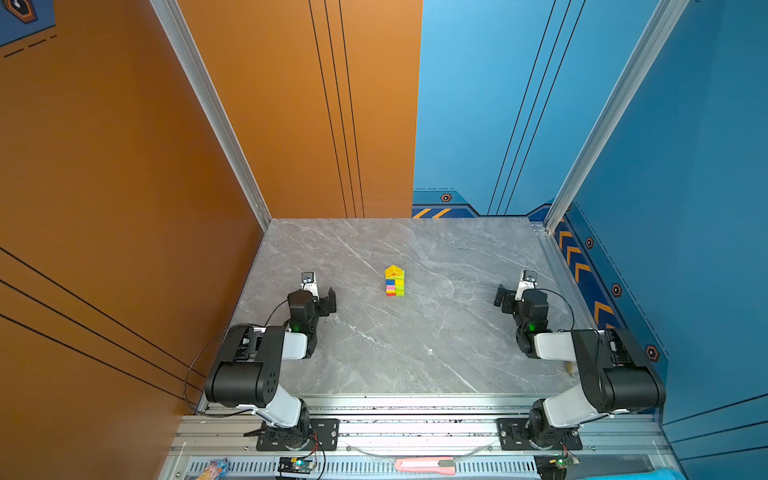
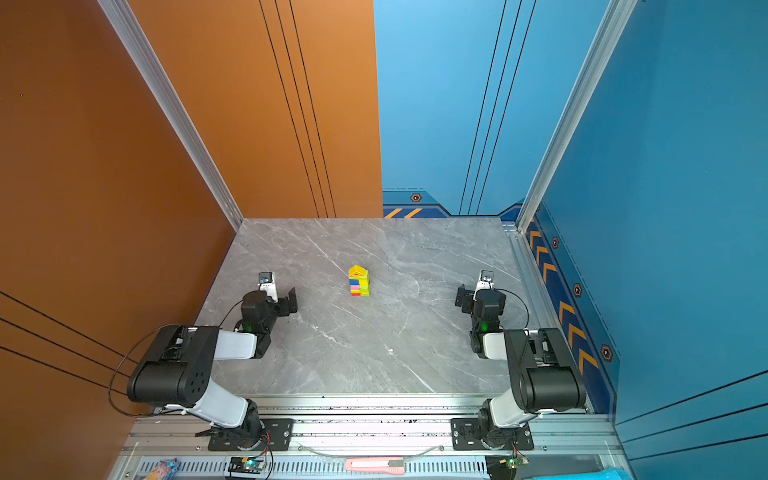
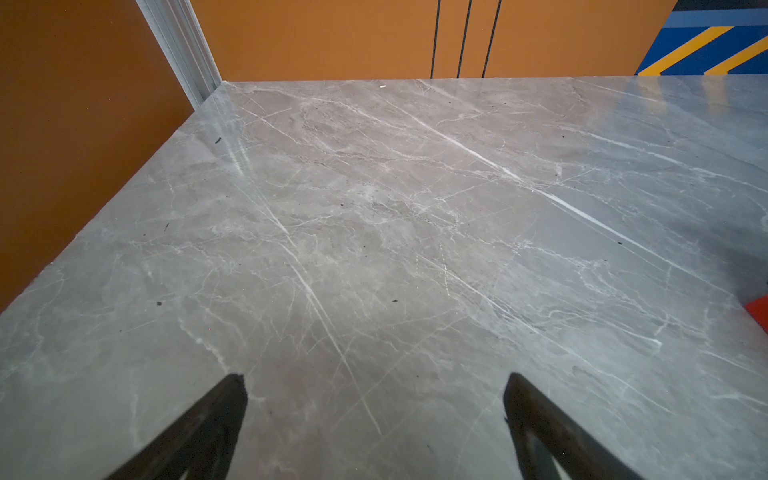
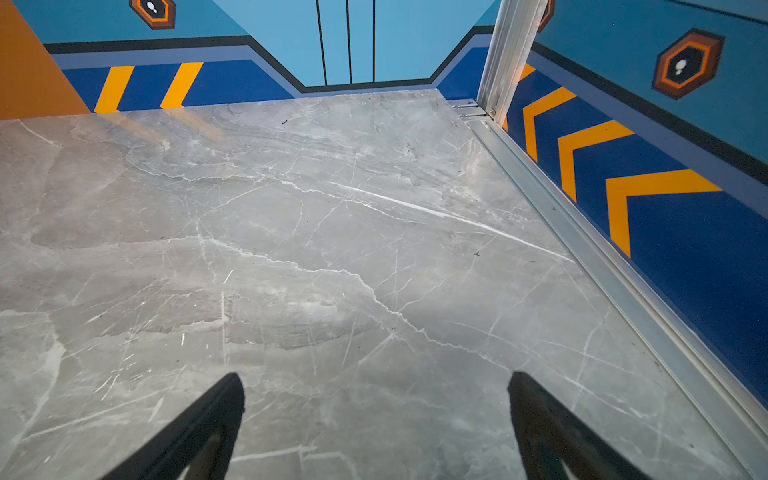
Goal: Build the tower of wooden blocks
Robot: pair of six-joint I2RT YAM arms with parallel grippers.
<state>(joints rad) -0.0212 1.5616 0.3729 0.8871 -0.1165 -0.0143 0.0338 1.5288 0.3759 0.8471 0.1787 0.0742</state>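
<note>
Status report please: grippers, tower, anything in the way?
Left gripper open, empty; right gripper open, empty. Tower upright on table, yellow roof piece on top. Nothing in the way.

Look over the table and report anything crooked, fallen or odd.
Nothing stands out. The tower stands upright on the table, its yellow roof piece seated on top. The left gripper and right gripper sit open and empty, well apart from it.

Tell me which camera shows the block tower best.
Either top view: the tower stands whole and unblocked, yellow roof piece on top. The left wrist view catches only a red sliver at its edge, possibly the base; the right wrist view shows none of it.
</note>
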